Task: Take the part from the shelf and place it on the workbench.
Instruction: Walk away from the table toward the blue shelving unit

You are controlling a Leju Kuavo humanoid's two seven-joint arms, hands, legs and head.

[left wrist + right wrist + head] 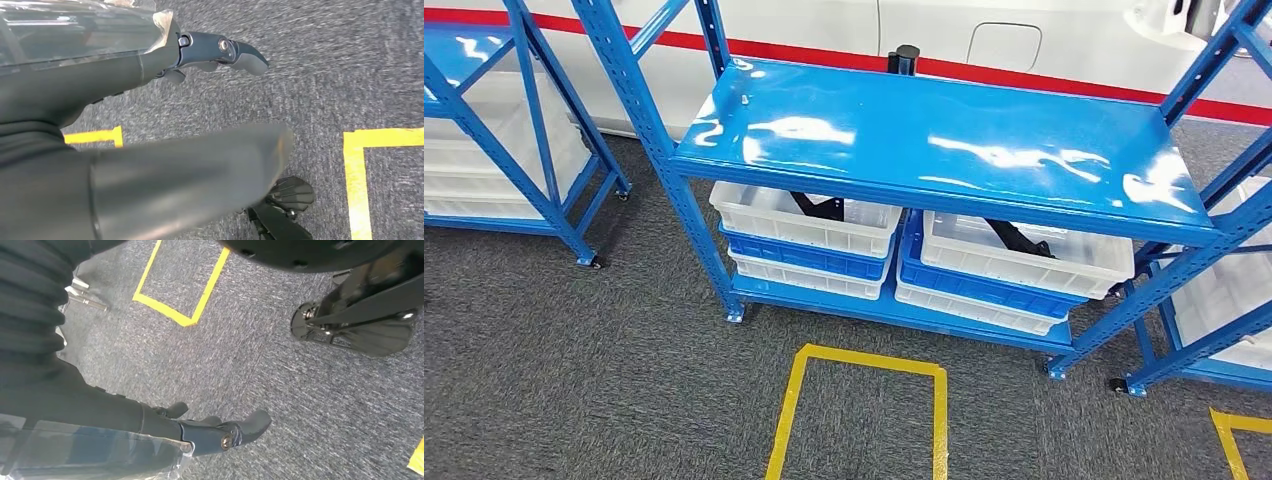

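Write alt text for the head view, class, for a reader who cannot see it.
A blue metal shelf unit stands on grey carpet, its glossy top bare; below it sit stacked white and blue bins, the left top bin and right top bin each holding a black part. A yellow tape rectangle marks the floor in front.

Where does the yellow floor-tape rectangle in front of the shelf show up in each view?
Head view: yellow tape rectangle on the carpet, bottom centre, before the blue shelf.
Left wrist view: yellow tape corners beside the left hand; same rectangle uncertain.
Right wrist view: a taped corner beyond the right hand.
Shared landmark: grey carpet.
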